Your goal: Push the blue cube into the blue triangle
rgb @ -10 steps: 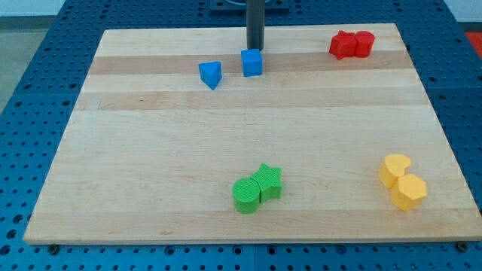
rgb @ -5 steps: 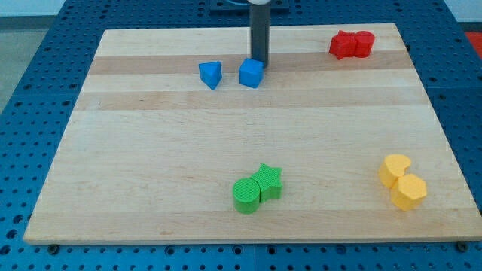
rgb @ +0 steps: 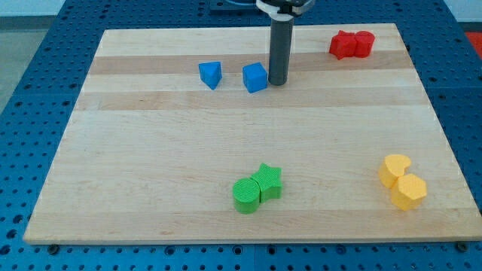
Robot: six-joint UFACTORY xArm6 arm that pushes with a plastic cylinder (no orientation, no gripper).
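Blue pegboard frames our pale wooden worktop (rgb: 226,135). No hand on this rig, only a rod holding nothing; our tip (rgb: 278,82) sits just at 3 o'clock of the blue cube (rgb: 255,77), seemingly touching. Blue triangle (rgb: 212,74) lies near, at the cube's 9 o'clock, lane between bare: a straight push toward 9 looks right. Red pair (rgb: 352,44), yellow pair (rgb: 402,181), green pair (rgb: 257,188) stand well apart.
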